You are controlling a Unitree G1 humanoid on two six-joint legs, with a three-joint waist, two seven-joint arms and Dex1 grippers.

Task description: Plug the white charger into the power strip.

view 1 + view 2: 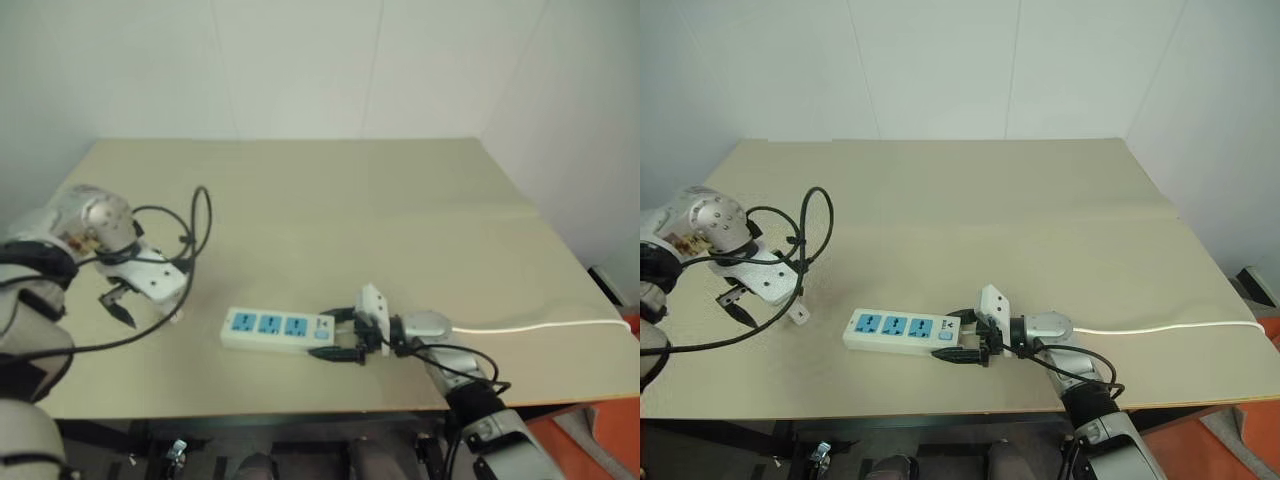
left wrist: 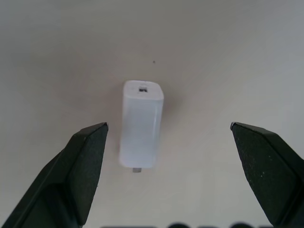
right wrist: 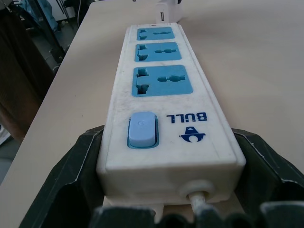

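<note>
Your left gripper (image 2: 168, 142) points straight down at the beige table (image 1: 400, 200), with the forearm bent in from the table's left side and black cables looping over the wrist. Its two black fingers (image 2: 78, 161) stand spread wide and hold nothing. The white charger (image 2: 140, 124) lies flat on the table directly beneath, between the two fingertips but touching neither, closer to one finger than the other. One short end of it shows a small port and a metal prong peeks out at the opposite end. In the head views you can see the charger (image 1: 799, 313) as a small white block just below the left gripper, a little apart from the left end of the power strip (image 1: 277, 329).

Your right gripper (image 1: 345, 338) lies nearly level, pointing left across the table near the front edge, with the forearm coming up from the lower right. Its fingers (image 3: 71, 180) are clamped on the switch end of the power strip (image 3: 161, 95), one on each long side. The strip rests flat with three blue sockets and a blue switch (image 3: 142, 129) facing up. Its thin white cord (image 1: 540, 325) trails away to the right across the table.
</note>
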